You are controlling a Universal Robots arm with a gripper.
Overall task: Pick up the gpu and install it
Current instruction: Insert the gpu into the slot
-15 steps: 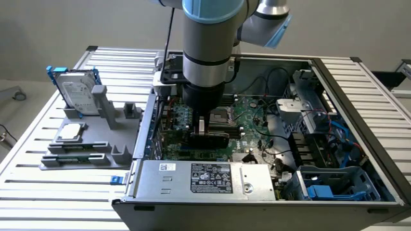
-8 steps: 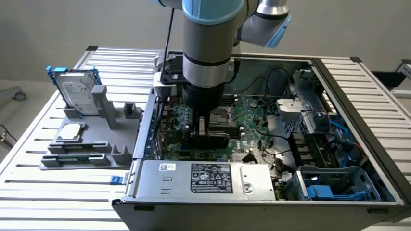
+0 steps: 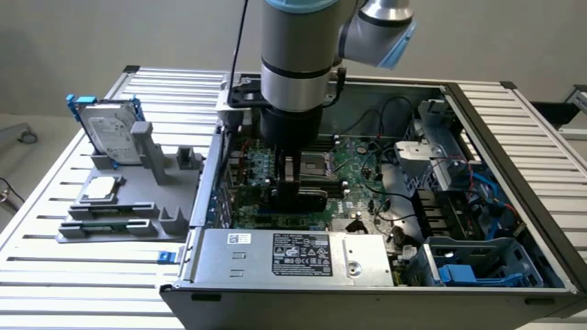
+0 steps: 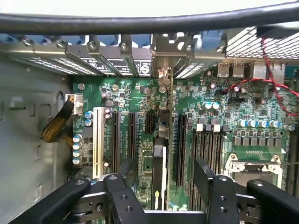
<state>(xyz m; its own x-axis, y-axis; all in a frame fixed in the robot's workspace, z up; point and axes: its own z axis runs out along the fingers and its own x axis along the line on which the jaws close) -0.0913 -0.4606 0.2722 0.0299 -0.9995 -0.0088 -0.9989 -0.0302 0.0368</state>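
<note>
Since the gpu [image 4: 158, 186] stands edge-on on the motherboard [image 4: 233, 107] among the expansion slots [image 4: 180, 144], with its silver bracket [image 4: 163, 51] up against the rear openings of the case [image 3: 477, 124], it reads as seated, or very near it. I can't confirm from these views that the edge connector is fully home.

The arm [image 3: 293, 62] reaches straight down into the case and the gripper [image 4: 163, 163] hangs directly over the card, low above the board. Its fingers [image 4: 204, 172] are spread wide, one on each side of the card, with a clear gap to both faces, so it's holding nothing.

The straddle makes sense: the jaws line up with the card's broad faces, so the grip axis runs across the slot and the card sits vertical with no side load.

The case lies on its side on the slatted table [image 3: 55, 275], open face up, which is what gives top-down access.

At the exterior view's left, the grey parts fixture [image 3: 170, 227] holds the hard drive [image 3: 112, 134] upright in its blue frame, well apart from the work. A black cable [image 4: 140, 21] runs close past the wrist camera, clear of the card.
</note>
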